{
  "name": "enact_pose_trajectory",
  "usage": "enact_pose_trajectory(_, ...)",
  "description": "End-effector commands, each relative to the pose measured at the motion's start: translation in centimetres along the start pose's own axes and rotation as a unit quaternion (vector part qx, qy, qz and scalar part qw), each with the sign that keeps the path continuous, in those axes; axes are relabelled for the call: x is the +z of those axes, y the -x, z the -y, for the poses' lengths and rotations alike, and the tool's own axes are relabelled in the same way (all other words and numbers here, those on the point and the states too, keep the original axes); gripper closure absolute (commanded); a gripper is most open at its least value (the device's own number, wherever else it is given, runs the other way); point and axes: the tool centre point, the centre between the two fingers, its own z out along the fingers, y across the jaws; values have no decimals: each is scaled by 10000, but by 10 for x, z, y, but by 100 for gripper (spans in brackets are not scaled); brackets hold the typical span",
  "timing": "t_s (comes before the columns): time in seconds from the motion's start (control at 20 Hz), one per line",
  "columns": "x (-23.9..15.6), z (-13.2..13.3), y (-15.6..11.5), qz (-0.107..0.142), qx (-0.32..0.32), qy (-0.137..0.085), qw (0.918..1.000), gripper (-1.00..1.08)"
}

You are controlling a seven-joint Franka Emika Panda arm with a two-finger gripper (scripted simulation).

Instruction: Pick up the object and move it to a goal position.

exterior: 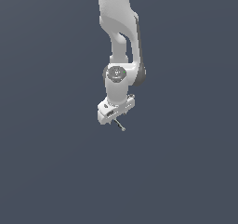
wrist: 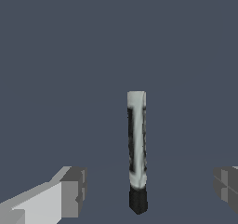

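The object is a thin rod [wrist: 137, 144], light grey along most of its length and dark at one end. In the wrist view it lies between my two grey fingers [wrist: 73, 190], with a clear gap on each side. My gripper [wrist: 148, 188] is open and touches nothing. In the exterior view the gripper [exterior: 113, 116] hangs under the white arm, and the rod [exterior: 120, 124] shows as a small sliver just below it, slanting toward the exterior view's right. Whether the rod rests on the surface cannot be told.
A plain dark blue-grey surface [exterior: 186, 172] fills both views. The white arm [exterior: 118, 42] reaches down from the top of the exterior view. Nothing else shows.
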Motion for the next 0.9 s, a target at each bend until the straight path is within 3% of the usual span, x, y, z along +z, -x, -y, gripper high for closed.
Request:
enact_pose_trajectory(0.0,2,1,0,-8,-84,1,10000,-92)
enact_pose_trajectory(0.35,8,1,1,-5,-77,-1,10000,-92)
enact_pose_trajectory(0.85,49,2,1,-8,-99,1,10000,-92)
